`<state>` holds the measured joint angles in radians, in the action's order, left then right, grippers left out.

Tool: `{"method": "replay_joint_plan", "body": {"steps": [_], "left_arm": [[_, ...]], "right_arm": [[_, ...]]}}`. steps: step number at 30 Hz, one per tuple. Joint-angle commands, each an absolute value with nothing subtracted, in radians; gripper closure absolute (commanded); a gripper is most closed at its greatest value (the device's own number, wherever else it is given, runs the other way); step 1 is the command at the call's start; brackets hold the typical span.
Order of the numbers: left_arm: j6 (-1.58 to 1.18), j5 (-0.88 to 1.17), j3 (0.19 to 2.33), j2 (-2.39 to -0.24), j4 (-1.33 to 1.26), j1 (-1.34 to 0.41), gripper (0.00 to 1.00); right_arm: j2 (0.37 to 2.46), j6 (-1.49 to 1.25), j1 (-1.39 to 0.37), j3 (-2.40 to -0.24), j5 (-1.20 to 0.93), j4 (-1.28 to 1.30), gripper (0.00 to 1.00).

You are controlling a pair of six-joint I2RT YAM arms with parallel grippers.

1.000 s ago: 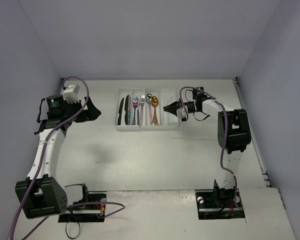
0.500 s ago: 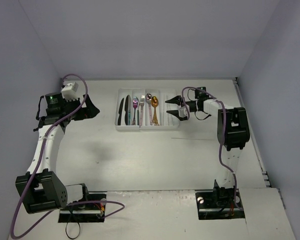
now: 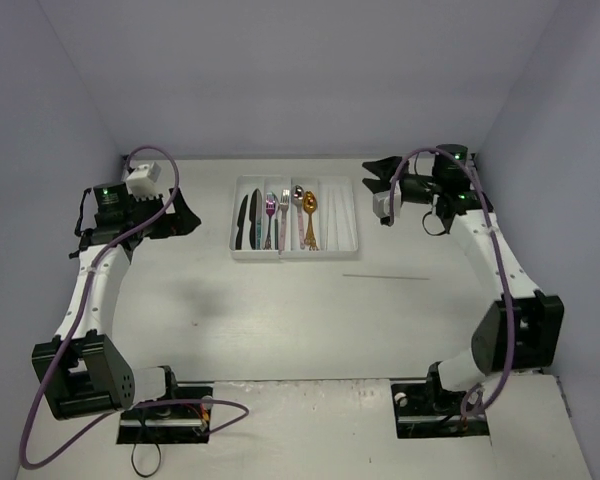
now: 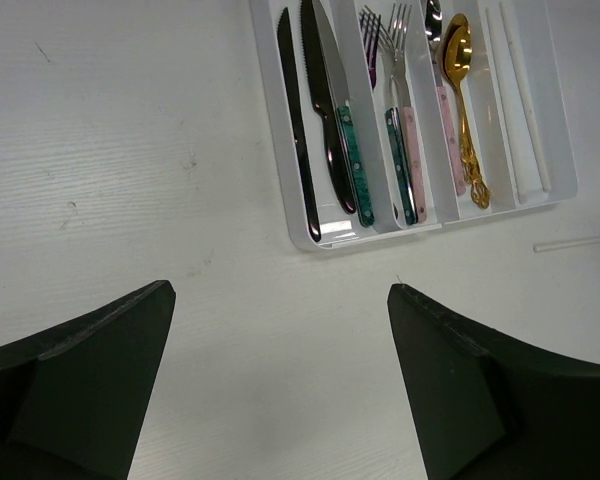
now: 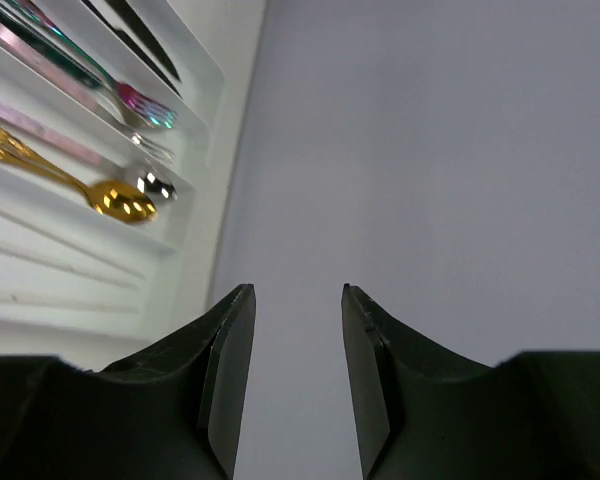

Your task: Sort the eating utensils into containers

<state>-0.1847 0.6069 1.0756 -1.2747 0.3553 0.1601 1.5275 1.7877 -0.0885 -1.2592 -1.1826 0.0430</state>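
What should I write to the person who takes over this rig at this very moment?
Left gripper: open, empty, to the left of the tray.
Right gripper: open, empty, by the tray's far right corner.
Done: knives, forks, spoons and three chopsticks lie sorted in the tray.
Left: a loose chopstick lies on the table, near and right of the tray. It probably goes with the other three.

The left wrist view is cutting off the far end of the tray (image 4: 270, 120) at its top edge and the loose chopstick (image 4: 578, 242) at its right. The right wrist view is cropping the handle of the gold spoon (image 5: 120, 200), and from above the forks (image 3: 283, 215) are showing too small to count tines
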Motion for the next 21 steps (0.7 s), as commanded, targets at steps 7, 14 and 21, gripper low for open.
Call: {"method": "replay_joint_plan", "body": {"steps": [7, 14, 21], "left_arm": [[0.223, 0.615, 1.334, -1.336, 0.484, -0.282, 0.14], [0.519, 0.640, 1.732, -1.761, 0.823, -0.622, 0.36], [0.577, 0.606, 2.110, -2.109, 0.988, -0.768, 0.45]], "right_arm": [[1.324, 0.520, -0.027, -1.244, -0.322, 0.050, 0.60], [1.266, 0.284, 0.166, -1.242, -0.279, 0.232, 0.47], [1.221, 0.117, 0.411, -1.269, -0.354, 0.349, 0.38]]}}
